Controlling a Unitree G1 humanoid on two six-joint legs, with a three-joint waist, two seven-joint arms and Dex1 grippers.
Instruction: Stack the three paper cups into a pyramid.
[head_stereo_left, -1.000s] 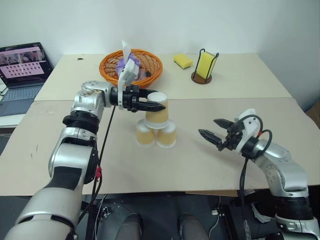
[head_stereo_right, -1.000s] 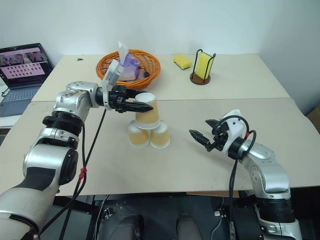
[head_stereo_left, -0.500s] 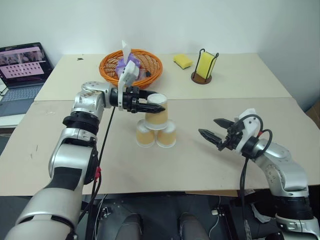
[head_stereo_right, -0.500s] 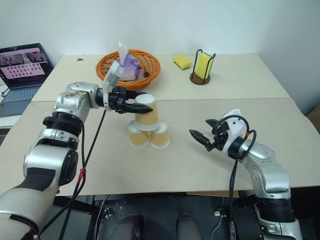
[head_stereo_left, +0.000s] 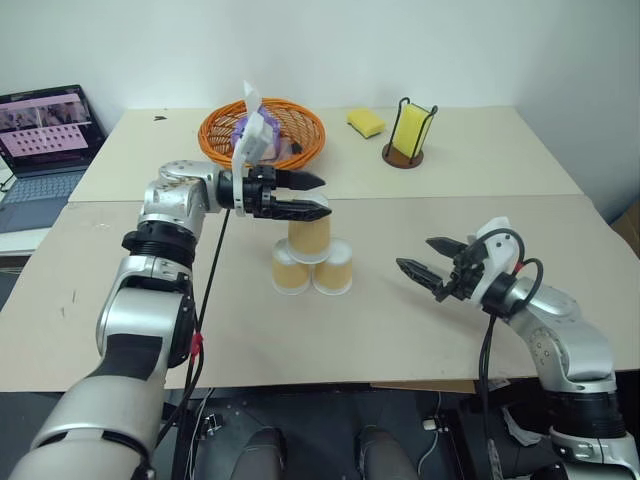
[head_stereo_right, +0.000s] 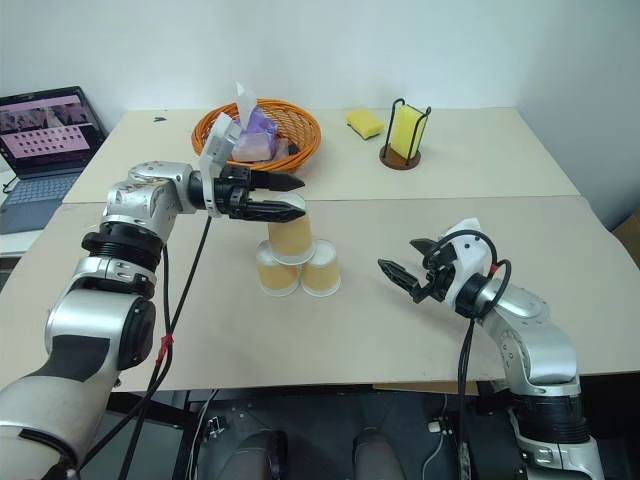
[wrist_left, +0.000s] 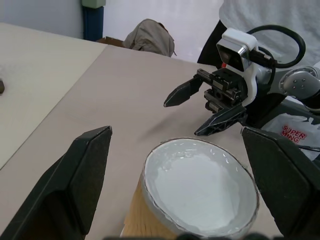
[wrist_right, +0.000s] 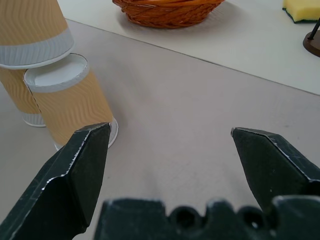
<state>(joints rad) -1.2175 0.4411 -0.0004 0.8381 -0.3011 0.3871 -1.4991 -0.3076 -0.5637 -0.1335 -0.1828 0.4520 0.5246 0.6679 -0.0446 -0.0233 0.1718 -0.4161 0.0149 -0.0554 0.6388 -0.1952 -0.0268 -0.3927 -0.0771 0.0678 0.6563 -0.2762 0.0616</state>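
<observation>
Three tan-orange tapered paper cups with white rims (head_stereo_left: 312, 258) stand upside down mid-counter as a pyramid: two side by side, touching, the third (head_stereo_left: 309, 233) resting across their white bases. Beige counter (head_stereo_left: 400, 330) bare in front of them. Right tool (head_stereo_left: 420, 256), fingers spread apart and holding nothing, hovers near, to the cups' right. Left tool (head_stereo_left: 321, 196) sits just over the top cup, fingers parted, not gripping it. Farther back: orange woven basket (head_stereo_left: 263, 130), yellow sponge (head_stereo_left: 366, 123), yellow pad in a black wire holder (head_stereo_left: 408, 133). Open laptop (head_stereo_left: 45, 135) at far left.
</observation>
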